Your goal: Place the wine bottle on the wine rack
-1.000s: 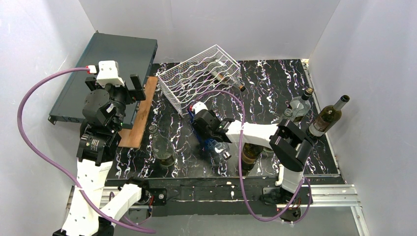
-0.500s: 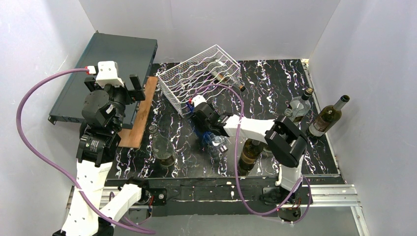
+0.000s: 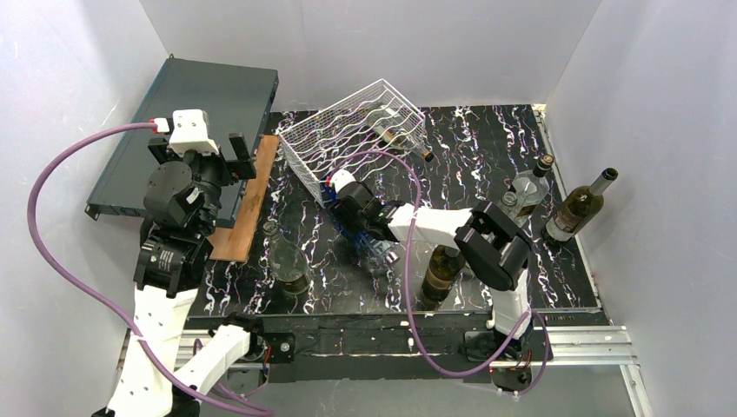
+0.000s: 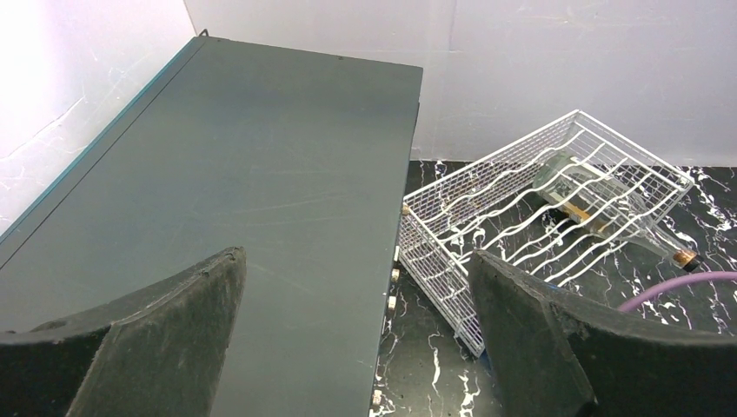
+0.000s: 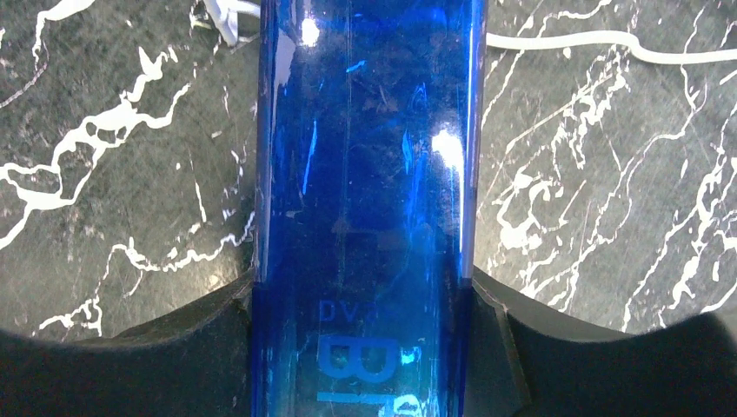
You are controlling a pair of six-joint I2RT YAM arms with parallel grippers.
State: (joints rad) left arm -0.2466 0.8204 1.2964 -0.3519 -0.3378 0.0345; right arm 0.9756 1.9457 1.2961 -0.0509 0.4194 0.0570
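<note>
From overhead, the white wire wine rack (image 3: pixel 352 139) sits tilted at the back of the black marbled tabletop (image 3: pixel 487 156), with one labelled bottle (image 3: pixel 395 135) lying inside it. Just in front of the rack's near corner, the right gripper (image 3: pixel 355 215) clamps a blue wine bottle (image 3: pixel 374 245) across its body. The bottle lies slanted, its far end at the foot of the rack and its neck pointing away from the rack. Whether glass meets wire cannot be told from here. To the left of the rack, the left gripper (image 3: pixel 243 155) hangs with jaws spread wide and nothing between them, over the edge of a flat dark grey box (image 3: pixel 200 113) and a wooden board (image 3: pixel 248 204). A clear bottle (image 3: pixel 287 261) and a dark bottle (image 3: pixel 441 271) stand upright well in front of the rack.

From the left wrist, the left gripper (image 4: pixel 355 261) gapes empty above the grey box (image 4: pixel 261 174). The rack (image 4: pixel 487 226) stands just right of the box, the labelled bottle (image 4: pixel 574 195) lying on its wavy wires.

From the right wrist, the right gripper (image 5: pixel 365 291) presses both pads (image 5: pixel 174 347) against the sides of the blue bottle (image 5: pixel 365 174), which fills the frame's middle over the marbled top. White rack wire (image 5: pixel 565 39) shows at the upper edge.
</note>
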